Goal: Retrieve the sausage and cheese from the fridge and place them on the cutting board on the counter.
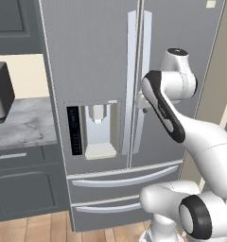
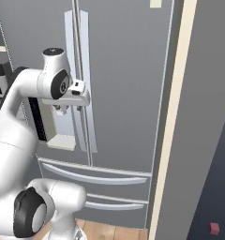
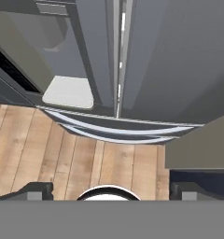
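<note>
1. Counter far left, marble, next to the fridge.
2. Fridge centre, both doors closed (sausage and cheese not visible).
3. Gripper at the door handles, jaws fully spread, holding nothing.

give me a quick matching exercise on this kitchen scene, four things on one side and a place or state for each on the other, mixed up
Things:
1. fridge
2. water dispenser
3. gripper
4. counter

Place or state:
a. open, holding nothing
b. left of the fridge, veined marble top
c. both doors shut
d. set in the left fridge door

Pairs: 1-c, 2-d, 3-a, 4-b
</note>
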